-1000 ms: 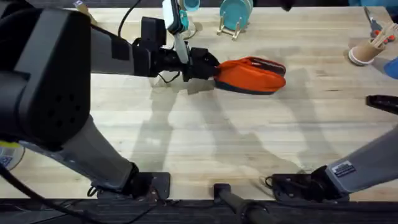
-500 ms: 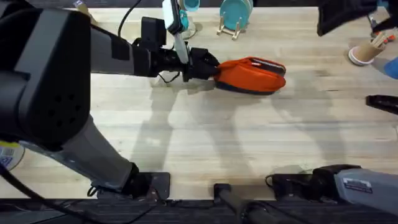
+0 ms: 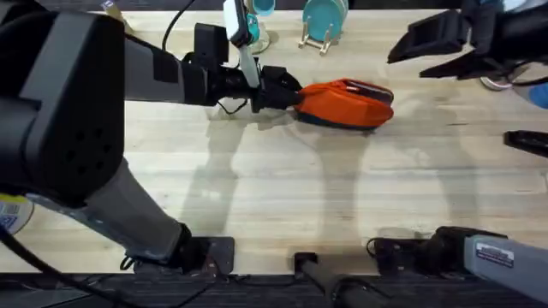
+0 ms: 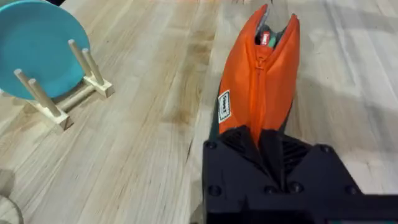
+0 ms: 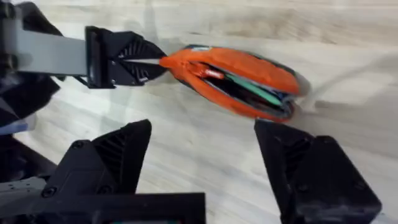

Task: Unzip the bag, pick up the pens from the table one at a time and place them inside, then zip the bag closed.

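Left gripper (image 3: 291,94): jaws pinched shut on the nine o'clock end of the bag (image 3: 347,104), anchoring it flat on the table (image 3: 282,197).

Right gripper (image 3: 445,51): fingers spread wide and empty, hovering at about two o'clock of the bag, well apart from it.

Bag: orange pouch lying lengthwise, mouth agape along the zipper; the right wrist view showed the green pen (image 5: 255,92) and a dark pen with a reddish accent (image 5: 208,73) already inside.

Teal plate stand (image 3: 324,21): at twelve o'clock, near the pouch.

Risk, as judged: zipping appeared to remain. A pen end near the opening could snag the slider, and if the left pinch slipped the pouch could drag along rather than close.
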